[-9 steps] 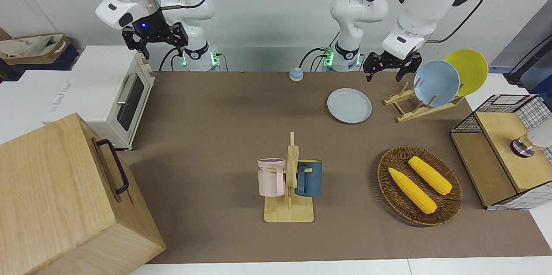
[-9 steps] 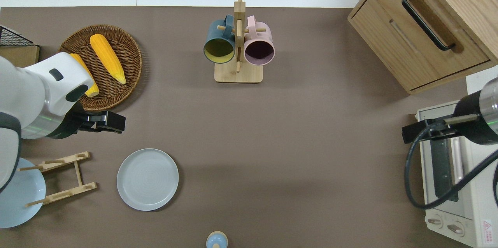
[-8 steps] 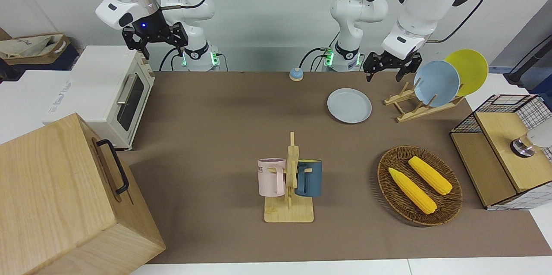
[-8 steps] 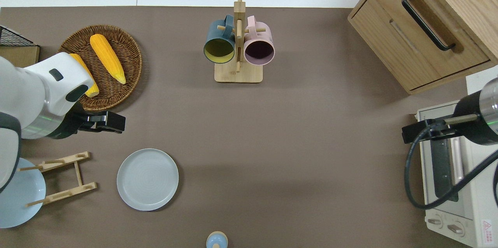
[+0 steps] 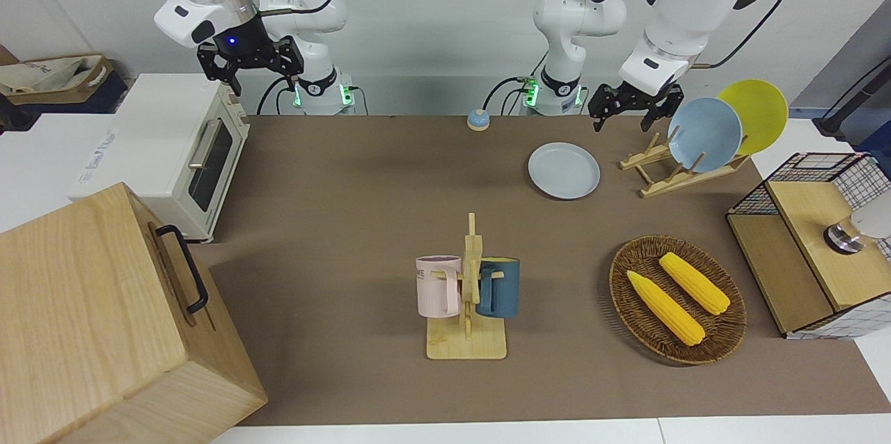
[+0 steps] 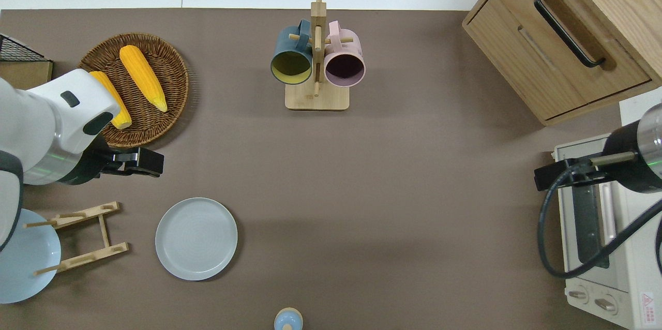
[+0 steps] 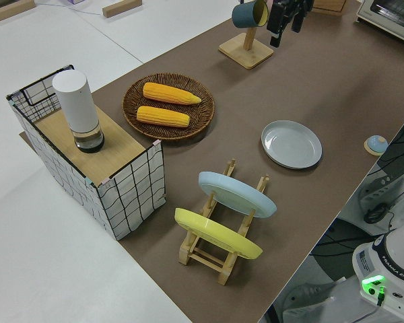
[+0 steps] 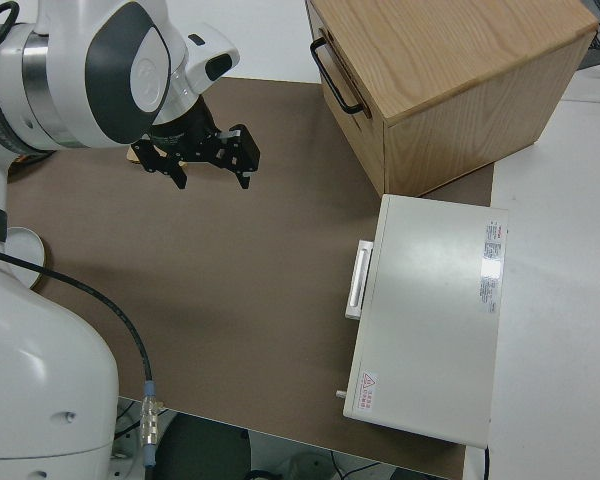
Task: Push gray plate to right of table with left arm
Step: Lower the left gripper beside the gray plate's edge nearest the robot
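The gray plate [image 5: 564, 170] lies flat on the brown table [image 5: 348, 186], near the robots, beside the wooden plate rack [image 5: 668, 176]. It also shows in the overhead view [image 6: 196, 238] and the left side view [image 7: 291, 144]. My left gripper [image 5: 630, 110] is open and empty, up in the air. In the overhead view the left gripper [image 6: 137, 162] is over bare mat between the wicker basket [image 6: 137, 89] and the gray plate, touching neither. My right gripper [image 5: 250, 72] is open and parked.
The rack holds a sky-blue plate [image 5: 704, 134] and a yellow plate [image 5: 755, 113]. A mug tree [image 5: 468, 291] stands mid-table. A toaster oven [image 5: 174, 145] and wooden cabinet [image 5: 104, 319] fill the right arm's end. A small bell [image 5: 477, 120] sits near the robots.
My left gripper has barely moved. The gray plate and the right arm have not moved.
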`<state>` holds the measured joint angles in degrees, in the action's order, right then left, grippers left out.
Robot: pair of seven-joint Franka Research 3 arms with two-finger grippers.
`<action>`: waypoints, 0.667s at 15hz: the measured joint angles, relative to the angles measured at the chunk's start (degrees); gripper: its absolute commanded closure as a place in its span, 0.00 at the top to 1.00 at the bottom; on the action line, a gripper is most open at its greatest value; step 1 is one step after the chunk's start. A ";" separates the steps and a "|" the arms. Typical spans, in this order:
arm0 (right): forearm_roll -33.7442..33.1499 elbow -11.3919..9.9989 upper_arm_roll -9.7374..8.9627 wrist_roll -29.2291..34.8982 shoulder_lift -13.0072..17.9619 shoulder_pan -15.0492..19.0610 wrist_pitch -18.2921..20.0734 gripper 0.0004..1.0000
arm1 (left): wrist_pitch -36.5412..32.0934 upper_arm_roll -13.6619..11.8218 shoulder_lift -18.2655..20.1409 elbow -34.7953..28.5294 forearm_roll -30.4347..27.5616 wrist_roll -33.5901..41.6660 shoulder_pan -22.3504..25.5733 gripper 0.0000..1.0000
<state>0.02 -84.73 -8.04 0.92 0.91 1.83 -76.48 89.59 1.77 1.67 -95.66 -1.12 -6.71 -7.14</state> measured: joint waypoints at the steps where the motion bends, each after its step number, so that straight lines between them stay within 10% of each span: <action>1: 0.00 0.00 0.00 0.00 0.00 0.00 0.00 0.98 | -0.01 0.00 0.00 0.00 0.00 0.00 0.00 0.99; 10: 0.00 0.00 0.00 0.00 0.00 0.00 0.00 0.98 | -2.29 -0.46 0.45 0.00 0.01 -0.22 0.50 0.99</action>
<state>0.02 -84.73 -8.04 0.92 0.91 1.83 -76.48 87.30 1.31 2.12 -95.66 -1.12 -6.92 -6.64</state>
